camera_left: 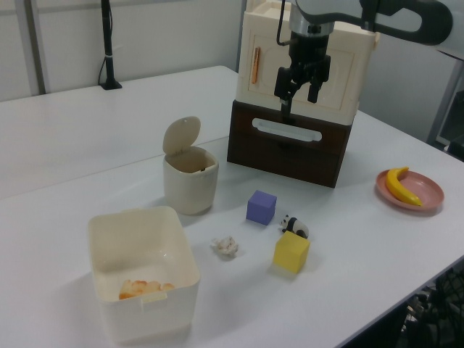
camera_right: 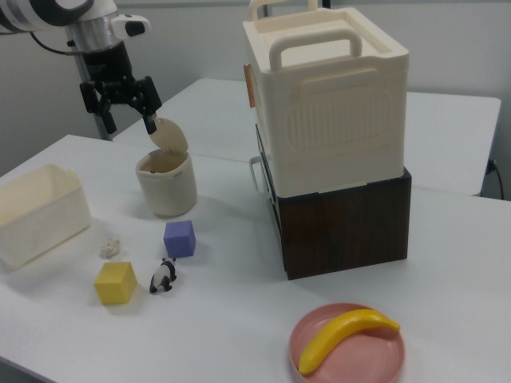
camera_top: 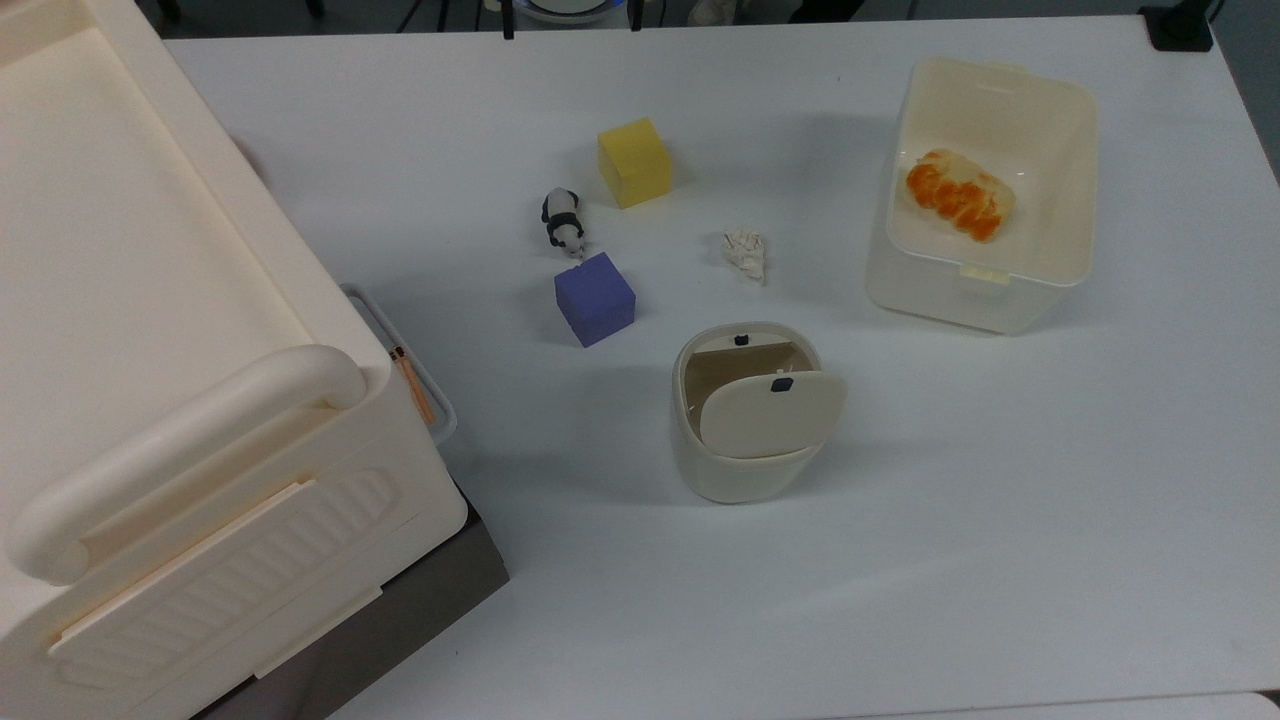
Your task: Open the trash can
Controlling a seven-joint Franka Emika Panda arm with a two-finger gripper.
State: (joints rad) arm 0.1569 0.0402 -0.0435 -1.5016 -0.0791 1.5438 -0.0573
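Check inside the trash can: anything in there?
The trash can has its lid raised. Its brownish inner walls show and no contents are visible, but the lid hides part of the inside.
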